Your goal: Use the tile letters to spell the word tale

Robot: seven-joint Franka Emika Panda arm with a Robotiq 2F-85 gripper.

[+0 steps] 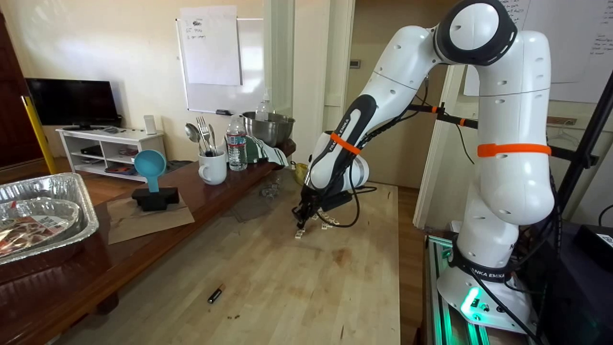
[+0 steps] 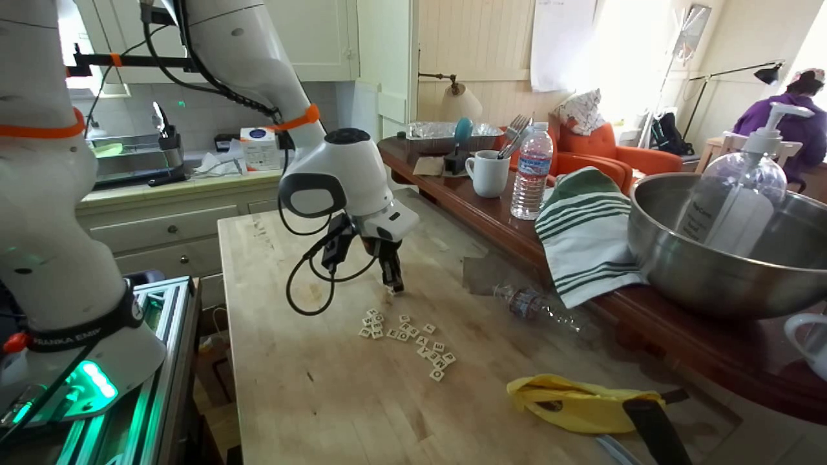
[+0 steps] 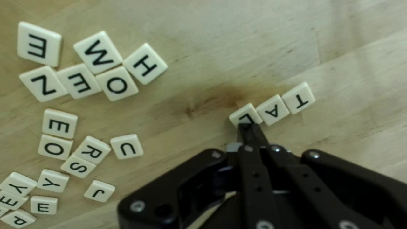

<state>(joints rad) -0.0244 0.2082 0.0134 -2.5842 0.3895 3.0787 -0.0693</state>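
Mara: Tell me about the hand (image 3: 250,125).

Jon: It is clenched. In the wrist view its two fingers (image 3: 260,138) are together, and their tips cover part of the letter on the L tile (image 3: 245,114). Whether they touch it, I cannot tell.

Mara: So that tile lies flat?

Jon: Flat on the counter (image 2: 336,400). Read the clock from those tips: the A tile (image 3: 272,110) is at two o'clock, just beside the L tile, and the T tile (image 3: 299,98) sits farther out at two, just beside the A tile. Those three make one slanting row, letters roughly upside down in that view.

Mara: What lies farther off?

Jon: Well apart from that row, on the same clock: the H tile (image 3: 145,63) and the W tile (image 3: 98,52) at ten, an E tile (image 3: 59,124) at nine, just beside an O tile (image 3: 55,147), and the U tile (image 3: 127,147) at nine too, closer in. The J tile (image 3: 99,191) is at eight.

Mara: Anything else on the counter?

Jon: With the hand as the clock's centre, an exterior view shows a plastic bottle (image 2: 522,302) on its side at three and a yellow object (image 2: 581,407) at four. In an exterior view a battery (image 1: 216,293) lies between seven and eight.

Mara: And the white mug (image 1: 214,168)?

Jon: Off the counter, upright at ten in that view, cutlery (image 1: 192,132) standing in it.
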